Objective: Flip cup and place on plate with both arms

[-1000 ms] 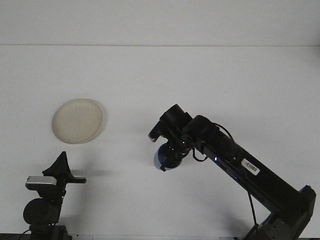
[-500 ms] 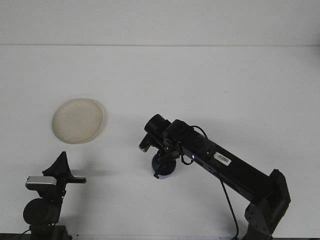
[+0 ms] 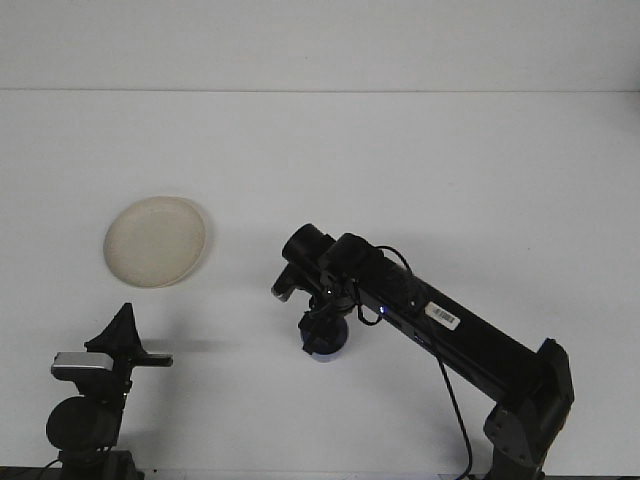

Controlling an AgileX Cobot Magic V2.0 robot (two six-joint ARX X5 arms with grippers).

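A round cream plate (image 3: 156,241) lies on the white table at the left. The blue cup (image 3: 329,353) is at the table's middle, mostly hidden under my right gripper (image 3: 321,336), which points down and is shut on it. Only the cup's lower blue edge shows, at or just above the table surface. My right arm (image 3: 450,325) reaches in from the lower right corner. My left gripper (image 3: 125,318) stands at the lower left, below the plate, shut with nothing in it and pointing away from me.
The white table (image 3: 450,170) runs back to a pale wall. The right arm's base (image 3: 525,430) fills the lower right corner, and the left arm's wrist (image 3: 85,420) sits at the bottom left edge.
My right arm has swung left and lowered, carrying the cup from a tilted pose down toward the table. The left arm and the plate have stayed still.
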